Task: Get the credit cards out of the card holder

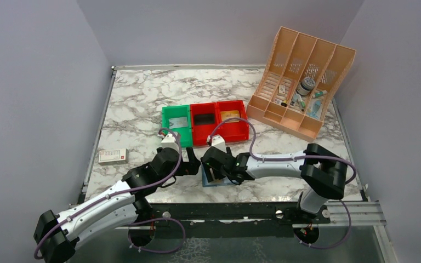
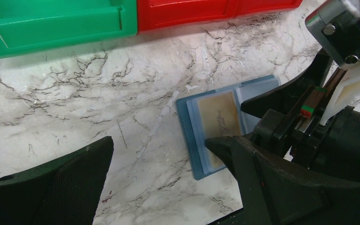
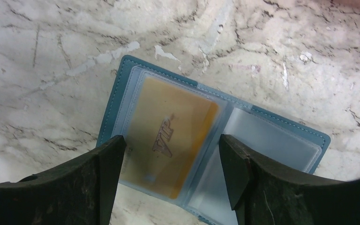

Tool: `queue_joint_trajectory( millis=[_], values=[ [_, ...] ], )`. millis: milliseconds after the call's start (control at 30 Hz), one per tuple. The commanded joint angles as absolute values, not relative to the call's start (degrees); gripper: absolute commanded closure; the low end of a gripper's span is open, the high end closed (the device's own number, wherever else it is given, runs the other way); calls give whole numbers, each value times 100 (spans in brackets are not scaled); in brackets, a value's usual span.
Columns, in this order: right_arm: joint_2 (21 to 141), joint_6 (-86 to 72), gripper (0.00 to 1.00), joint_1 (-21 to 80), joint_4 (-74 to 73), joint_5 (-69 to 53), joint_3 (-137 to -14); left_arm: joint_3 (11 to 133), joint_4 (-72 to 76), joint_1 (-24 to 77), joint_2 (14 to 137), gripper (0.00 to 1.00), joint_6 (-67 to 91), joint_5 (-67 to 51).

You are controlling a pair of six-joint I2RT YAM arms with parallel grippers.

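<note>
You had the wallet (image 3: pixel 262 131) lying open on the table (image 3: pixel 51 47) btwn both grippers; gold card (image 3: pixel 178 117) sat in its L pocket; R gripper (image 3: pixel 173 140) hung spread over it; L gripper (image 2: pixel 158 143) spread too, both holding nothing.

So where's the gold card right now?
In the right wrist view the gold card sits in the left sleeve of the open card holder, under the right gripper, just in front of the red bins.
</note>
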State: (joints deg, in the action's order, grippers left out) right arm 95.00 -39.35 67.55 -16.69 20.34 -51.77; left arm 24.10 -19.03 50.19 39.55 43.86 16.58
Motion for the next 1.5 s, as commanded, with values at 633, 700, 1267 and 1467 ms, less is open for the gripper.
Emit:
queue_joint_trajectory(
  millis=[633, 700, 1267, 1467],
  values=[
    [9275, -3937, 69, 6754, -950, 2030, -4831, 2447, -1925, 4979, 4029, 1, 4266, 1492],
    [9295, -3929, 74, 6700, -825, 1943, -4773, 2449, -1896, 4989, 4085, 1, 4248, 1456],
    [8921, -4386, 99, 5484, 1377, -271, -3301, 2384, -1070, 4982, 4732, 5, 4003, 770],
    [9065, -4731, 99, 5076, 2105, -847, -2773, 2416, -645, 4984, 5112, 23, 3953, 400]
  ],
)
